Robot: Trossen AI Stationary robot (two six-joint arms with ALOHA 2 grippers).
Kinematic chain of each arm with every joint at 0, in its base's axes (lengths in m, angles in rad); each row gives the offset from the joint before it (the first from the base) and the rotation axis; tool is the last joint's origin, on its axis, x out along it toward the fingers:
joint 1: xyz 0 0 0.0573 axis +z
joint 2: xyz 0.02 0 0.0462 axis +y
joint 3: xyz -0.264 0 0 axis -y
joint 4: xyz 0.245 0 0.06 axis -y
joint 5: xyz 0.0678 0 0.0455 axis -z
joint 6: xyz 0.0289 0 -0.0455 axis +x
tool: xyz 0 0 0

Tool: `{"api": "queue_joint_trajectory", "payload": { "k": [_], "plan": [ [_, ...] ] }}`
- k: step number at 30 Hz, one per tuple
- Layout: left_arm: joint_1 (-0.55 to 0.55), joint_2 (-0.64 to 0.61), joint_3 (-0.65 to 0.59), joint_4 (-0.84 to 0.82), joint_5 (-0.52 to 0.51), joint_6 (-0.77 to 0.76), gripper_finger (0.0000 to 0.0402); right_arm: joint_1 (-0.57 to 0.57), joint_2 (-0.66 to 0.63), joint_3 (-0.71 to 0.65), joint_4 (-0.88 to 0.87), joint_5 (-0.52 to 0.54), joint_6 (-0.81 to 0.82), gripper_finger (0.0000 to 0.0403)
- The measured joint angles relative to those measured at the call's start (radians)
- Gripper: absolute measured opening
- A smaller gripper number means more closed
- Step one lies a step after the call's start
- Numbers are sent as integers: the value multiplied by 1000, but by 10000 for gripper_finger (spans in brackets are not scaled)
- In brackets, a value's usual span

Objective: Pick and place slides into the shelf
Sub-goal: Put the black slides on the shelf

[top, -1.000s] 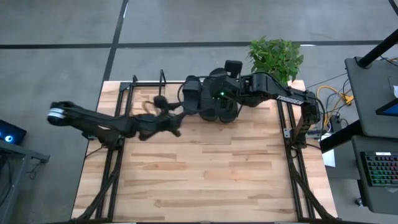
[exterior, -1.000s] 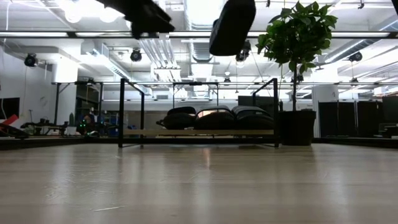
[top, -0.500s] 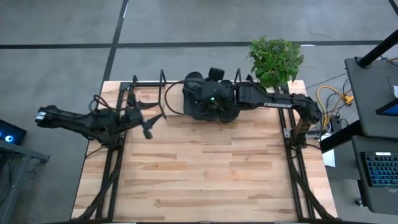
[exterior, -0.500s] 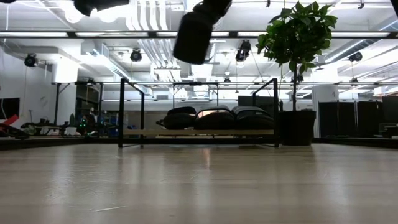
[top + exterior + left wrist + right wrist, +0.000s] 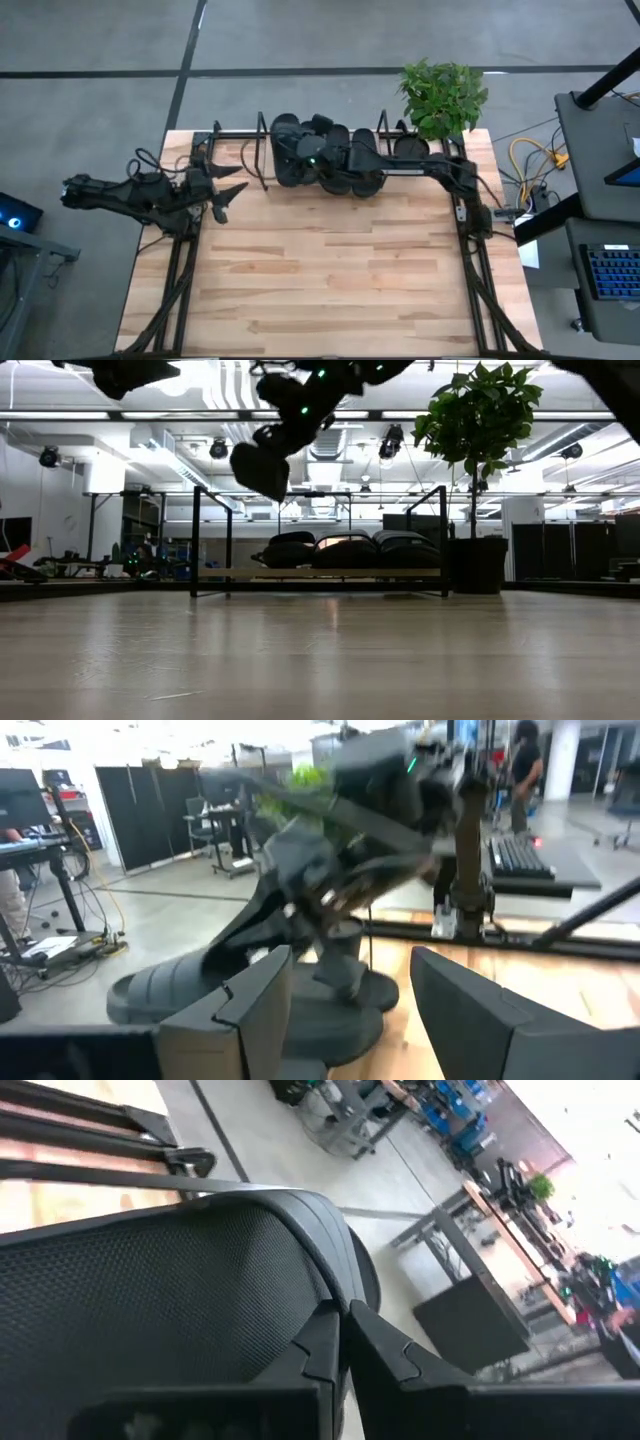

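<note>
Three black slides [image 5: 345, 550] lie side by side on the shelf's wooden board [image 5: 320, 573], between its black wire uprights. A fourth slide [image 5: 262, 465] hangs above the shelf's left part, with my right gripper [image 5: 282, 434] shut on it; the high view shows this slide [image 5: 284, 160] over the shelf [image 5: 230, 135]. My left gripper [image 5: 228, 192] is open near the table's left edge, level, with nothing between its fingers [image 5: 250, 1010]. My right gripper pinches the edge of the slide's wide strap [image 5: 318, 1298] between its two shut fingers [image 5: 385, 1350]. It comes in from the table's right side, slanting a little downward. The slide hangs tilted below the fingers, clear of the shelf board.
A potted plant [image 5: 442, 95] stands at the shelf's right end, its black pot [image 5: 478, 565] next to the right upright. The wide near part of the wooden tabletop [image 5: 330, 280] holds nothing. Black frame legs [image 5: 180, 270] run along both table sides.
My right gripper has carried the slide down and toward the table's left edge, along the shelf, to a place above its left part. My left gripper has drawn back toward the table's left edge and rolled about its own axis, staying open.
</note>
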Motion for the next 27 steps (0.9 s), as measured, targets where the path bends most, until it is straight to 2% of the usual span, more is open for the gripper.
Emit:
{"api": "queue_joint_trajectory", "payload": {
  "k": [3,8,14,27],
  "plan": [
    [0,-27,0,-14,0,0,190,-14,75,91,-44,10,9,8],
    [1,-67,-2,-23,-3,-9,190,-18,197,264,-227,35,46,8],
    [0,-94,-7,-70,12,-24,190,-18,301,417,-286,37,36,8],
    [0,-105,-8,-78,17,-26,190,-46,367,458,-305,53,46,8]
  ]
}}
